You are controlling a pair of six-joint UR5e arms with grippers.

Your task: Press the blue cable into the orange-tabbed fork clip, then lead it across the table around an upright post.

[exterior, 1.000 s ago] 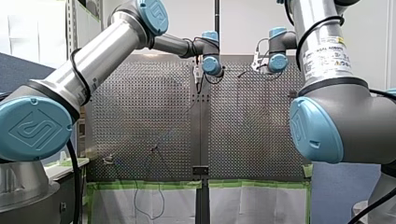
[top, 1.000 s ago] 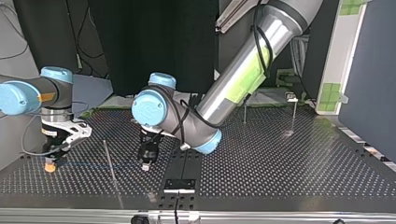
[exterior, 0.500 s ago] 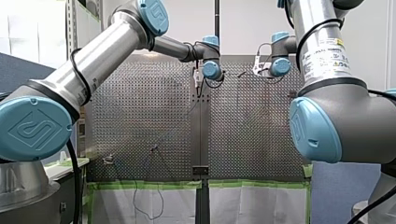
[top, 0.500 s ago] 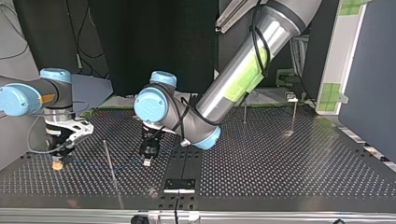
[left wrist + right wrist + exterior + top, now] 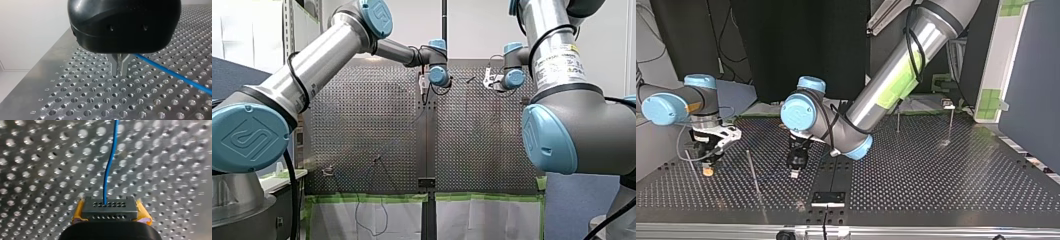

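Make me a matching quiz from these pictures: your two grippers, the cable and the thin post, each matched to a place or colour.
Things:
1. my left gripper
2. my right gripper
3. cable
4. thin post

Descriptions:
A. at the top view's left
B. blue
C. upright between the two grippers, top view
D. black body, metal fingers

Pairs: 1-D, 2-A, 3-B, 4-C

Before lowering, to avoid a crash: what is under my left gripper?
Bare table; the cable runs off beside the shut fingers. The gripper hides its start.
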